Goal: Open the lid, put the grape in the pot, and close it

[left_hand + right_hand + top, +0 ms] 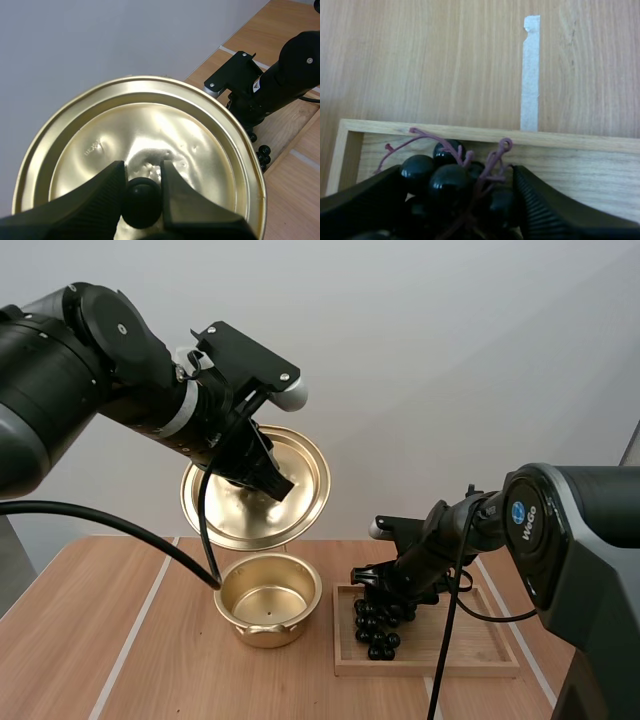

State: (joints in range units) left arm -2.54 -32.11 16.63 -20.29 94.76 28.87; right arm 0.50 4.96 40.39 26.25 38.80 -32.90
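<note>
Our left gripper (142, 171) pinches round gold metal lid (150, 115)'s black knob (141, 202); right gripper (457, 172) is closing around black grape bunch (447, 182).

The left arm (80, 370) is built of bulky, rounded, matte-black segments. It has a pale grey ring (184, 412) near the wrist and a small bright screw (122, 328) in its round joint cap. The right arm (590, 540) has a broad dark grey shell that narrows to a slim black forearm. The shell bears a round blue badge (517, 510) above white lettering. The left gripper (142, 175) ends in black left fingers (90, 202) with a finely textured surface. The right gripper (456, 172) ends in black right fingers (550, 212) with ribbed inner faces.
</note>
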